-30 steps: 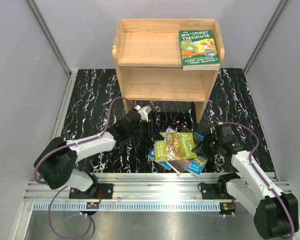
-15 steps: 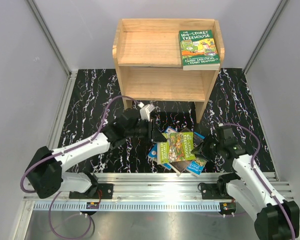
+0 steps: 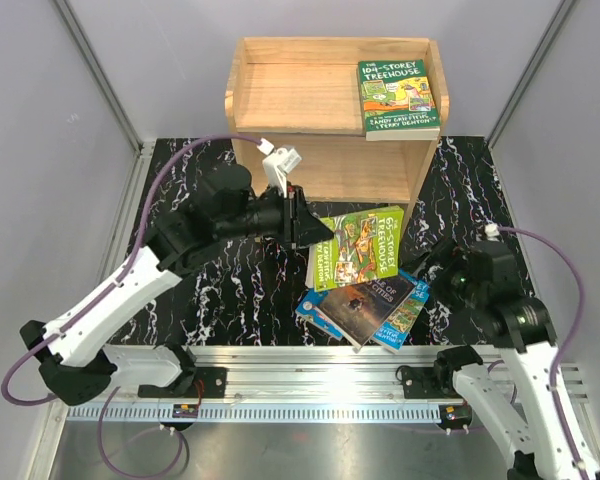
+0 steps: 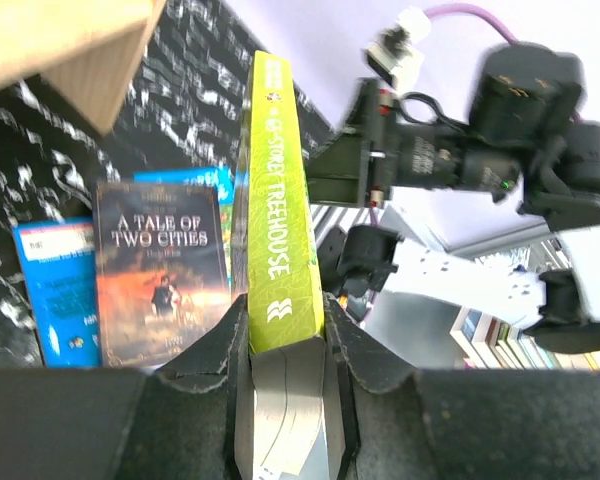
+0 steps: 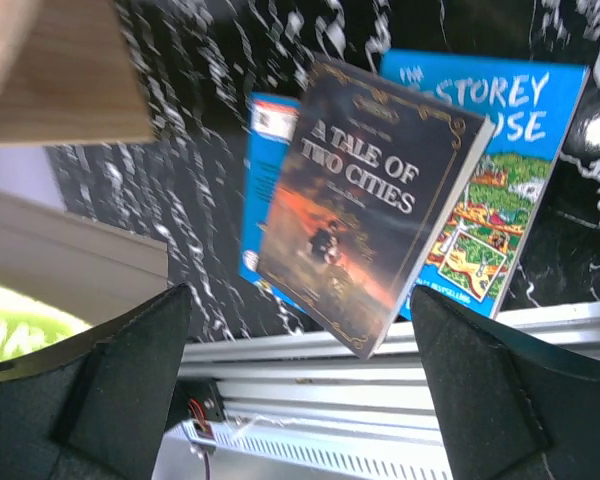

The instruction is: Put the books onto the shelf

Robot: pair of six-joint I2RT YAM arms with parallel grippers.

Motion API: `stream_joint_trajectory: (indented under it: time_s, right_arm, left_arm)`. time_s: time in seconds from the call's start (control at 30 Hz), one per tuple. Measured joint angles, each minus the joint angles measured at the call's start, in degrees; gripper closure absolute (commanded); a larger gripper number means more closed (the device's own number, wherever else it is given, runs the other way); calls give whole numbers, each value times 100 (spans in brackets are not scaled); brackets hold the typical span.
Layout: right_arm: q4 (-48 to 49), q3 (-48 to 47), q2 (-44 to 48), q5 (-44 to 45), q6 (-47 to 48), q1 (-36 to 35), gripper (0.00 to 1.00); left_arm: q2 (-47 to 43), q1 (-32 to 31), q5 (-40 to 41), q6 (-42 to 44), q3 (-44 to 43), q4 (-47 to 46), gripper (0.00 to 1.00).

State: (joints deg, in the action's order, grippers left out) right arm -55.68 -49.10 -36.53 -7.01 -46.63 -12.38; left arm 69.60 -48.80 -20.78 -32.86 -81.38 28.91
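- Left gripper [image 4: 285, 335] is clamped narrow on the green "65-Storey Treehouse" paperback [image 3: 358, 247], which is held off the black white-veined mat [image 3: 180, 190] near the front of the light-wood two-tier shelf [image 3: 280, 100].
- Dark "A Tale of Two Cities" paperback [image 3: 365, 300] lies on top of the blue cartoon-covered paperbacks [image 3: 408, 312] on the mat.
- Right gripper [image 5: 300, 340] has jaws wide and empty over that pile.
- Second green Treehouse book [image 3: 397, 97] lies flat on the shelf top, right side.
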Motion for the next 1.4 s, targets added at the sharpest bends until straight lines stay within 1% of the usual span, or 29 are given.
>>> stream_joint_trajectory:
  time_s: [0.07,0.17,0.27,0.4,0.47,0.57,0.7,0.8,0.97,1.1,1.2,1.3,1.4]
  right_arm:
    - [-129,-256,291,181,11,0,1]
    - [-330,-378,772,352,31,0,1]
    - [-621,-361,1038,452,44,0,1]
    - [-922,-315,1104,597,120,0,1]
    - [-1036,-313,1132,658,173,0,1]
    - [-1145,-304,1235,730,232,0,0]
    - [-1272,-295,1370,756,249,0,0]
    - [-1379,-295,1447,756,247,0,0]
    - [-1521,-295,1580,758,247,0,0]
    - [-1679,-295,1676,763,247,0,0]
    - [-1781,-297,1738,800,247,0,0]
    - [-1853,-297,1821,811,247,0,0]
    - [-1956,-297,1897,822,247,0,0]
  left_arm:
    - [37,0,17,101,-400,236,100]
    - [195,0,-13,192,-1080,402,100]
    - [476,0,-138,223,-1805,295,100]
    - [833,52,-352,39,-2417,-260,100]
    - [977,83,-372,-160,-2551,-629,100]
    - [1167,125,-186,-476,-2638,-1283,100]
    - [1386,146,533,-837,-2649,-2135,100]
    - [1628,225,1259,-1217,-2660,-2800,100]
    - [2188,348,2577,-1941,-2754,-3464,100]
    - [2562,319,3738,-2455,-2767,-3423,100]
    - [2809,127,4693,-2688,-2874,-3134,100]
    - [3211,-232,5501,-2745,-3589,-2662,100]
    - [3635,-584,6013,-2736,-4570,-2179,100]
